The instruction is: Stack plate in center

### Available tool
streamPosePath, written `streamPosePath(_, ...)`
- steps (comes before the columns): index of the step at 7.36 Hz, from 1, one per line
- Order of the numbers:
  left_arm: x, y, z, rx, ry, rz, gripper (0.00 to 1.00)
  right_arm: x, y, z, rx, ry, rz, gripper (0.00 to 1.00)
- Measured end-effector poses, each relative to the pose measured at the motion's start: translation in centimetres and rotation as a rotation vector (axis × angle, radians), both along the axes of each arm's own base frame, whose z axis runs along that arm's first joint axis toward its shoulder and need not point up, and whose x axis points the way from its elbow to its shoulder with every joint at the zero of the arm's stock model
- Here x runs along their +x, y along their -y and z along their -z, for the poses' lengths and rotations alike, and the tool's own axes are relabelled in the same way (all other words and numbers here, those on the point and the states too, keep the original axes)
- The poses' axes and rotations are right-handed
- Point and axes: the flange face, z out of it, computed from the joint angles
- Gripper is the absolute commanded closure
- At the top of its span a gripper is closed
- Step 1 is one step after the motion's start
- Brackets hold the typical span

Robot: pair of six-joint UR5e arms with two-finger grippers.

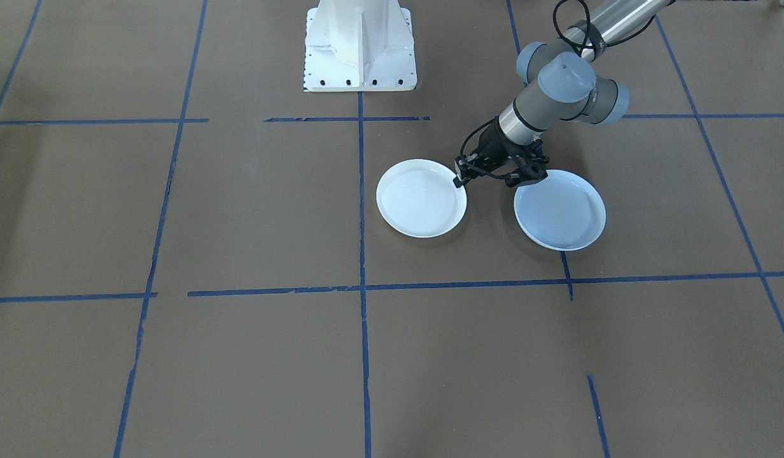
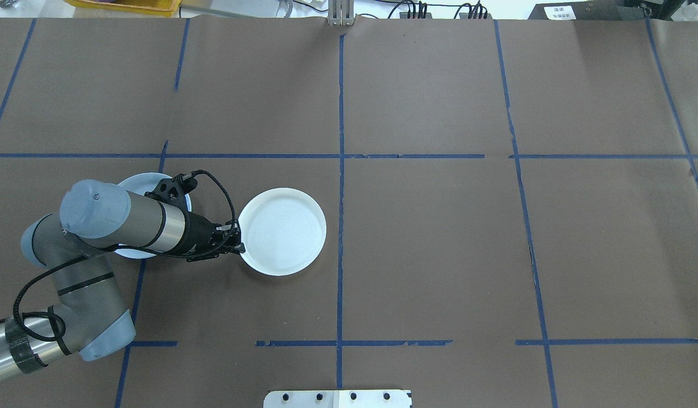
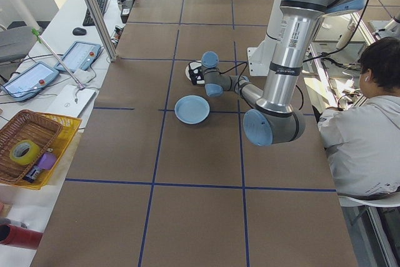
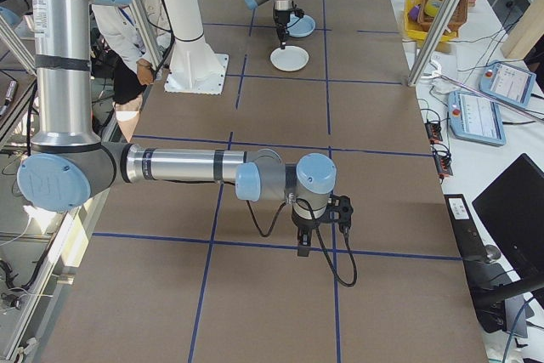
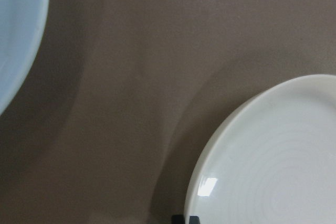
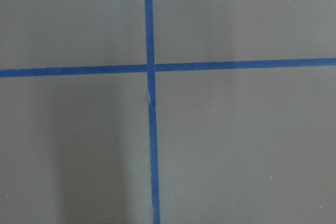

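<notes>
A white plate (image 1: 421,198) (image 2: 282,231) with faint concentric rings lies flat on the brown table. My left gripper (image 1: 459,178) (image 2: 239,238) sits at its rim on the robot's left side and looks shut on that rim. In the left wrist view the white plate (image 5: 273,166) fills the lower right, with a dark fingertip at the bottom edge. The center, a smooth pale blue-grey plate (image 1: 560,210) (image 3: 192,109), lies beside it and is partly under my left arm in the overhead view. My right gripper (image 4: 303,246) hangs over bare table far away; I cannot tell its state.
Blue tape lines (image 2: 341,170) divide the table into squares. The white robot base (image 1: 360,44) stands at the robot-side edge. A person (image 3: 369,129) sits beside the table. A basket (image 3: 31,142) and tablets lie on a side bench.
</notes>
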Motion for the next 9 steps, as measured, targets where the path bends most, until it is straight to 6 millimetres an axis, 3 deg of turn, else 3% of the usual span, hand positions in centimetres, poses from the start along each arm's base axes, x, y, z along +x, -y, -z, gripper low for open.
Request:
streamPosePath(2,-1.4,0.1,1.4,0.025,-0.028,0.006,1.0,0.0,0.0,0.0,0.001,0.0,0.0,0.0)
streamPosePath(4,-6.6,1.2,0.8,0.068,-0.036,-0.02,1.0,0.0,0.0,0.0,0.0,0.0,0.0,0.0)
streamPosePath(6,-12.5,2.6,-2.2,0.122,-0.015,-0.063,1.0,0.0,0.0,0.0,0.0,0.0,0.0,0.0)
streamPosePath(9,-20.0,4.6,-8.3,0.175,0.034,-0.112,1.0,0.0,0.0,0.0,0.0,0.001,0.001,0.0)
